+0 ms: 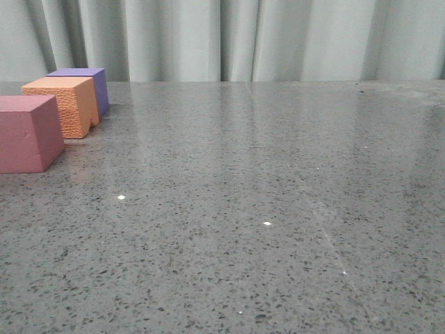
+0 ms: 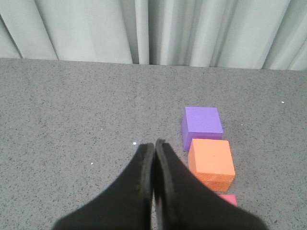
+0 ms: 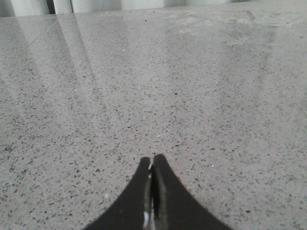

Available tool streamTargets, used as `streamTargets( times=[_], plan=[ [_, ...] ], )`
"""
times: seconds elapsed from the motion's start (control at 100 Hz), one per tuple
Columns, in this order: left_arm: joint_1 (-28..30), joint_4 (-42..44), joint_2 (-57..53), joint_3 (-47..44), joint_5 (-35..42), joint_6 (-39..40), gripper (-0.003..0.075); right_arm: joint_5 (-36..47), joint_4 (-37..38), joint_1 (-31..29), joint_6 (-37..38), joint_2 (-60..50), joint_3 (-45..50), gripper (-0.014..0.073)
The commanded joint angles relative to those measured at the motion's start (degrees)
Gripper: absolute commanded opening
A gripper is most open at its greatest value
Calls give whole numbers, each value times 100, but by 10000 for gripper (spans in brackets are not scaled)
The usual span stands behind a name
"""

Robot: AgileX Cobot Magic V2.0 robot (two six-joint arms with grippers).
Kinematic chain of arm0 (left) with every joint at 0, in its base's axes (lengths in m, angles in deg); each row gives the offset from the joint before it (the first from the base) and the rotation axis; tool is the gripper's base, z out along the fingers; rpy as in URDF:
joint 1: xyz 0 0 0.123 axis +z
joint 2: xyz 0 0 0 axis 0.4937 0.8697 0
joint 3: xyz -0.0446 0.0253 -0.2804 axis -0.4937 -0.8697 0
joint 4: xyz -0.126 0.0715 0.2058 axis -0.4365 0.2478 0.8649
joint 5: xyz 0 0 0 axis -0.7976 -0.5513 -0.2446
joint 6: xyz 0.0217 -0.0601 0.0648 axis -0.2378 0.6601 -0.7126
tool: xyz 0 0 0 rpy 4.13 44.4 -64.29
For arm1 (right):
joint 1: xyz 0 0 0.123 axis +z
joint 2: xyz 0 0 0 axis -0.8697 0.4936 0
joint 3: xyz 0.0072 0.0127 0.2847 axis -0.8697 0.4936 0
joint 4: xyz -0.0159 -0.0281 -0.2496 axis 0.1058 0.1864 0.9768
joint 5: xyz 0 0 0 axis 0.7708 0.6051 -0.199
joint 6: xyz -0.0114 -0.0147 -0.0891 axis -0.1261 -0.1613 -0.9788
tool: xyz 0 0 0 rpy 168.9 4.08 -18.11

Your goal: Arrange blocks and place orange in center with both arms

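Three foam cubes stand in a row at the table's left side. The pinkish-red cube [image 1: 26,133] is nearest, the orange cube [image 1: 64,103] with pebbled sides is in the middle, and the purple cube [image 1: 87,85] is farthest. In the left wrist view the purple cube [image 2: 202,125] and orange cube [image 2: 211,161] show fully; only a corner of the pinkish-red cube [image 2: 229,199] shows beside the fingers. My left gripper [image 2: 154,143] is shut and empty, raised beside the row. My right gripper [image 3: 152,157] is shut and empty over bare table. Neither gripper appears in the front view.
The grey speckled tabletop [image 1: 264,209] stretches to a pale curtain [image 1: 229,38] along the far edge. A faint seam line [image 1: 327,236] runs across the table on the right.
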Motion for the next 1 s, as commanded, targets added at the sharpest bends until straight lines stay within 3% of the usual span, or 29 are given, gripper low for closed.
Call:
streamTargets(
  times=[0.0,0.32,0.45,0.76,0.99],
  plan=[
    [14,203,9,147,308,-17,-19,438,2,-35,-38,-144,-82,-67],
    [14,406,-160,124,148,-187,-19,438,2,-35,-38,-144,-82,-67],
    [14,406,-527,-230,463,-465,-19,438,2,-35,-38,-144,-82,-67],
    [19,341,-2025,-2413,2007,-500,-19,438,2,-35,-38,-144,-82,-67],
    [398,-397,-3338,-4111,2910,-1312,-19,438,2,-35,-38,-144,-82,-67]
  ],
)
